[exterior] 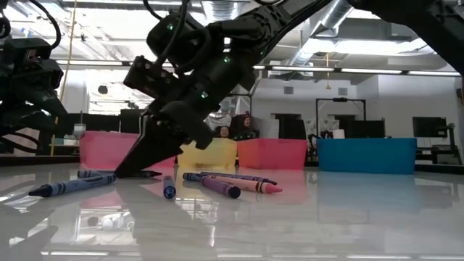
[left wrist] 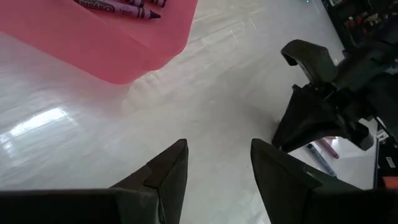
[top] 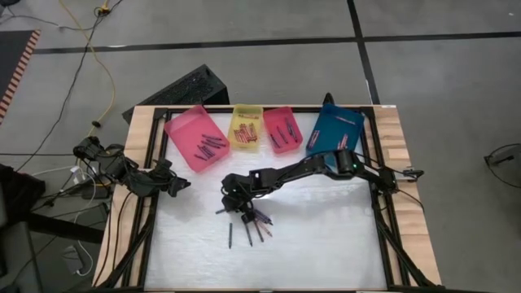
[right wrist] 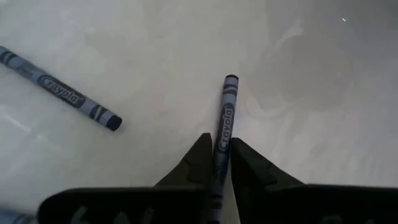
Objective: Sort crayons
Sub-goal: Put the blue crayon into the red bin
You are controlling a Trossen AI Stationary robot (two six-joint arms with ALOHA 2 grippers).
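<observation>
Right gripper (right wrist: pixel 215 149) fingertips filled the near edge of its wrist view, pinched on a dark grey-blue crayon (right wrist: pixel 222 124) that ran out between them and lay flat on the white table (right wrist: pixel 311 74). A second blue crayon (right wrist: pixel 62 93) lay apart from it, off to one side.

Low view: right gripper (exterior: pixel 138 168) was down at the tabletop, tips touching the surface. Loose crayons (exterior: pixel 217 185) sat just beside it: blue, purple and a pink one, some touching or overlapping.

High view: that loose cluster (top: pixel 251 224) lay mid-table, right under the right arm's wrist, which hid part of it. Four trays lined the far edge: pink tray (top: pixel 183 134), yellow tray (top: pixel 246 114), red tray (top: pixel 286 118), blue tray (top: pixel 338 130). Pink, yellow and red ones held crayons; the blue one's contents were hard to make out, possibly just a label.

Left gripper (left wrist: pixel 217 162) hovered at the table's left side, fingers apart, holding nothing, near the pink tray (left wrist: pixel 93 43) corner and well apart from the loose crayons.
</observation>
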